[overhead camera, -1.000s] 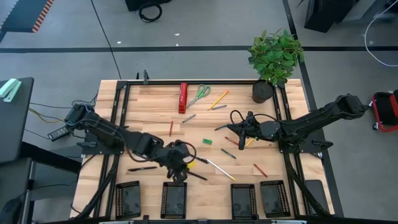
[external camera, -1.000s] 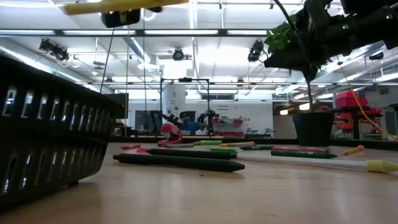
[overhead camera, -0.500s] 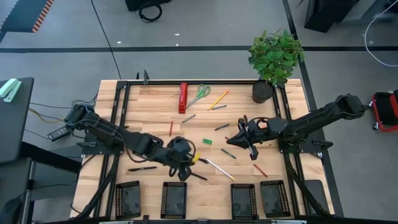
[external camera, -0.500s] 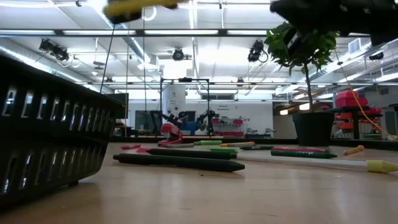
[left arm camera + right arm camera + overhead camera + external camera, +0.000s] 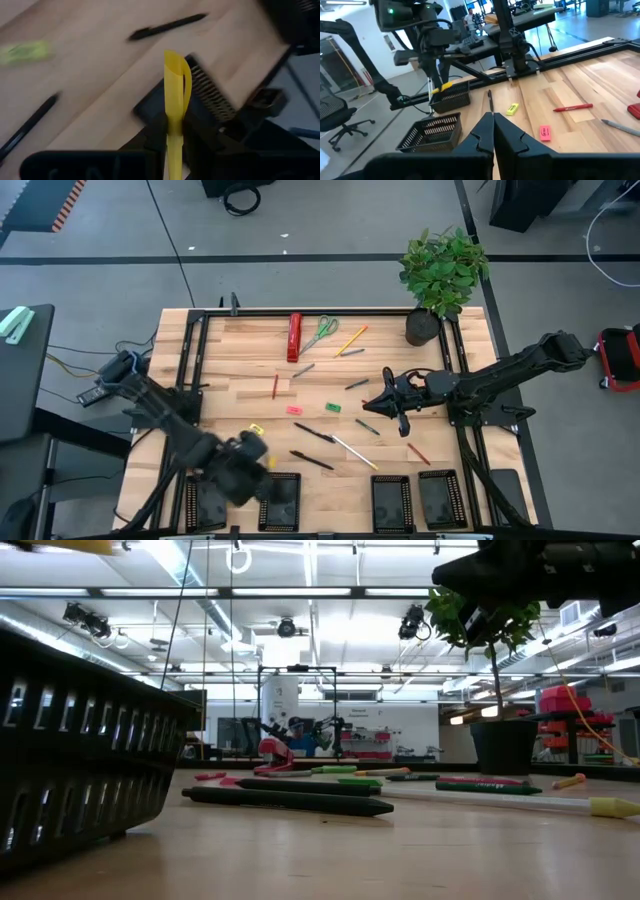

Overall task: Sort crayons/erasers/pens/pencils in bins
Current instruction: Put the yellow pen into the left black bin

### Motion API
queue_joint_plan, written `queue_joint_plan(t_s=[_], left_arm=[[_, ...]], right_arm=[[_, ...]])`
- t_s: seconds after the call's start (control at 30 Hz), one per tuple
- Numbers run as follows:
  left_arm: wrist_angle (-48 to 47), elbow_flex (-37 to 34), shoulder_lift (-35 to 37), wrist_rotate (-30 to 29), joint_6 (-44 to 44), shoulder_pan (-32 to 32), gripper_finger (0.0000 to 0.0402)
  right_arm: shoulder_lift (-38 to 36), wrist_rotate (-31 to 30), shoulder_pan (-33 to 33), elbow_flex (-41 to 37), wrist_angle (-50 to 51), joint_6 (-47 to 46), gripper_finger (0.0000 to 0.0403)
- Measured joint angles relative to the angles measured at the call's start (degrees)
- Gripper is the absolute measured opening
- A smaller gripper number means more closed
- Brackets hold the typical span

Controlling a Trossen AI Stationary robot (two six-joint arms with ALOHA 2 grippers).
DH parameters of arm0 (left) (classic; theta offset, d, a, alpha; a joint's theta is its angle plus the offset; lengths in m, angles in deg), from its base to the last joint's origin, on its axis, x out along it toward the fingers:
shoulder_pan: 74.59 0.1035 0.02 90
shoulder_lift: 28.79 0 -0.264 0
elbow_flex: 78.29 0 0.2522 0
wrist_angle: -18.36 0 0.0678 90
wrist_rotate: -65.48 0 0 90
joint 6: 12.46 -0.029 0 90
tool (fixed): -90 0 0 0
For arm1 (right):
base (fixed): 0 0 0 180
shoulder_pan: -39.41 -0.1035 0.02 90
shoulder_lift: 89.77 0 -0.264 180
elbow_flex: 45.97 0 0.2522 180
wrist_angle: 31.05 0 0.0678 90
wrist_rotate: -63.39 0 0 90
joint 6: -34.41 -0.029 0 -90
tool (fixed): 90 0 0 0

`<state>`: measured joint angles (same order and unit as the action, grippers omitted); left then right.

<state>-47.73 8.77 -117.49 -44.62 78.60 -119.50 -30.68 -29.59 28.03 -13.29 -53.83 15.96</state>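
My left gripper [image 5: 258, 468] hangs over the near-left bins [image 5: 280, 500], shut on a yellow pen [image 5: 175, 75]. From the right wrist view that pen [image 5: 442, 87] shows over a bin [image 5: 451, 97]. My right gripper [image 5: 400, 412] is shut and empty, held level above the table's right middle. Black pens [image 5: 313, 433], a whitish pencil [image 5: 355, 452], red crayons [image 5: 275, 387] and the green [image 5: 332, 408], pink [image 5: 295, 409] and yellow [image 5: 255, 430] erasers lie flat on the wood. My left gripper pinches the yellow pen between its two fingers [image 5: 156, 131], with the pen's free end [image 5: 176, 62] sticking out past the fingertips. The fingers come from above, slanting down. The pen is lifted clear, over a bin.
Two more bins [image 5: 392, 500] [image 5: 440, 498] stand at the near right edge. A red bar tool [image 5: 294, 337], green-handled scissors [image 5: 320, 332] and pencils [image 5: 350, 340] lie at the far side. A potted plant [image 5: 440, 275] stands at the far right corner.
My left gripper has swung from the table's middle toward the near left edge, over the bins, rolling as it went and keeping the yellow pen lifted. My right gripper has turned its shut fingers a little toward the near edge.
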Motion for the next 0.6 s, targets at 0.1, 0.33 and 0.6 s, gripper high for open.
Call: queue_joint_plan(t_s=[0.1, 0.33, 0.6], left_arm=[[-6.3, 0.0, 1.1, -1.5, 10.0, -5.1, 0.0057], [-14.3, -0.4, 1.5, 2.4, 29.1, -15.6, 0.0056], [-14.3, -0.6, -1.4, 4.1, 29.9, -19.0, 0.0056]], right_arm=[[0.0, 0.0, 0.0, 0.0, 0.0, 0.0, 0.0011], [0.0, -0.9, 0.0, 0.0, 0.0, 0.0, 0.0011], [0.0, -4.3, 0.0, -0.1, 0.9, 0.1, 0.0011]])
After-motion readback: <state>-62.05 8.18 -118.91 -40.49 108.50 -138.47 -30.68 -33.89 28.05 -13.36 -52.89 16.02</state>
